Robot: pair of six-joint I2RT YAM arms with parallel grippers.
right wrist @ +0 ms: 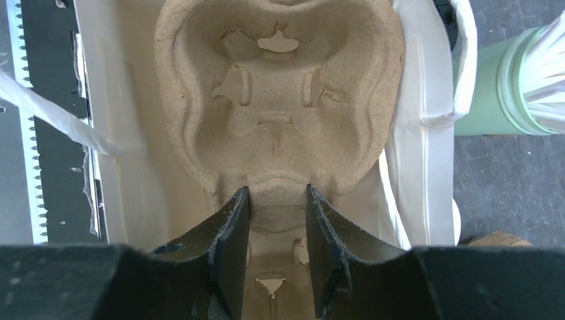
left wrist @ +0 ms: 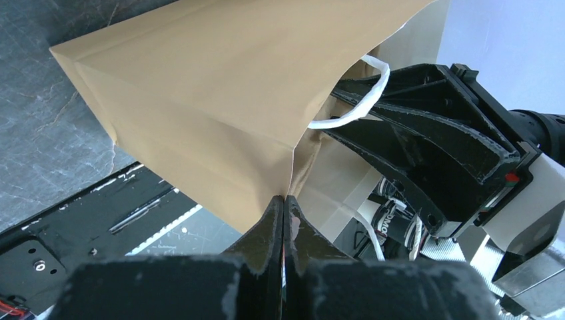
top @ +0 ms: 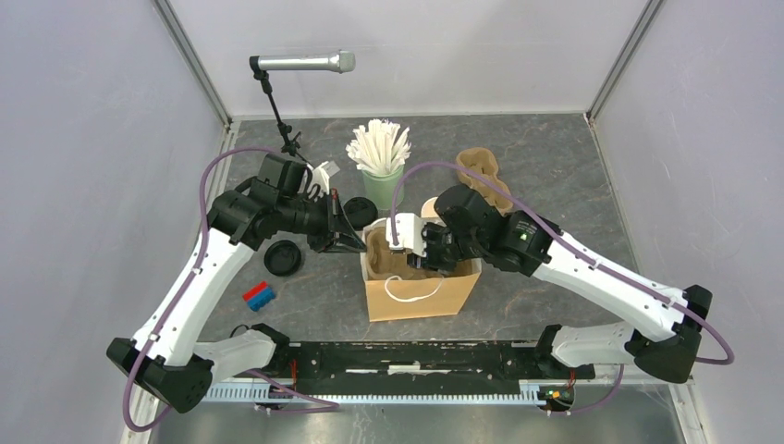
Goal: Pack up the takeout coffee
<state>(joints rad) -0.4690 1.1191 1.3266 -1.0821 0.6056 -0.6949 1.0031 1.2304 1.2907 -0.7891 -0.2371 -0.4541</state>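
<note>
Two grips: left claw [left wrist: 285, 201] pinching bag [left wrist: 200, 100] rim, right claw [right wrist: 277, 197] clamping pulp tray [right wrist: 280, 80] (mint cup [right wrist: 481, 93] beside).

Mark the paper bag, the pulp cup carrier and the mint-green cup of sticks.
paper bag [top: 453, 298], top external view, on its brown front wall.
pulp cup carrier [right wrist: 280, 143], right wrist view, on the central ridge between its wells.
mint-green cup [top: 382, 191], top external view, on its side wall.

1. my left gripper [top: 356, 242] meets the left rim of the brown paper bag [top: 425, 294], which stands open mid-table.
2. my right gripper [top: 427, 254] reaches into the bag's mouth, at the pulp carrier [top: 381, 252] inside.
3. behind the bag stands a mint-green cup [top: 381, 190] of white sticks.
4. a black lid [top: 282, 259] lies to the bag's left.
</note>
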